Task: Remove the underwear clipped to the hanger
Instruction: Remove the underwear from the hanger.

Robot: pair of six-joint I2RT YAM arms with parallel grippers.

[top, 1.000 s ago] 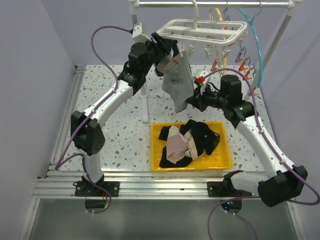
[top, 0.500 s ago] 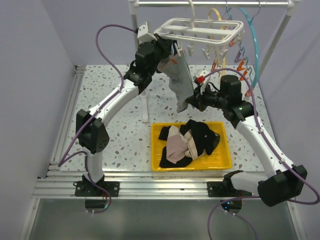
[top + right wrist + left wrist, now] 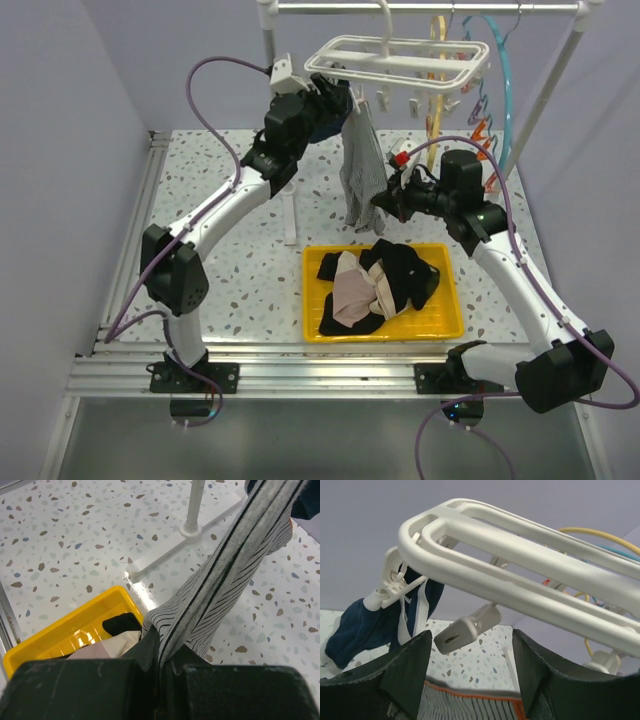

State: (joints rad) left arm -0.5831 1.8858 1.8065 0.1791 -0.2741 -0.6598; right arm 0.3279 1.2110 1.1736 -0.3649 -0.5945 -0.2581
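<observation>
pulling the striped pair (image 3: 360, 170) free looks like the step in hand: it hangs in a narrow fold under the left end of the hanger (image 3: 400, 60), and its top seems caught up there, though which clip grips it i cannot tell. to do this well, that clip should be squeezed open before any hard tug, and the pull should run straight down from the hanger rather than sideways, so the hanger does not swing and the cloth does not tear. the right gripper (image 3: 380, 207), below the hanger, is pressed together on the pair's lower hem, with cloth bunched in its grip. the left gripper (image 3: 335, 100), up at the hanger's left end, stands spread, its fingers (image 3: 405, 670) either side of a white clip (image 3: 466, 631) without touching it and holding nothing; that clip looks empty. the navy pair (image 3: 357, 630) is clipped at the hanger's left corner. a yellow tray (image 3: 308, 300) with loose pairs (image 3: 375, 285) sits below the hanger.
</observation>
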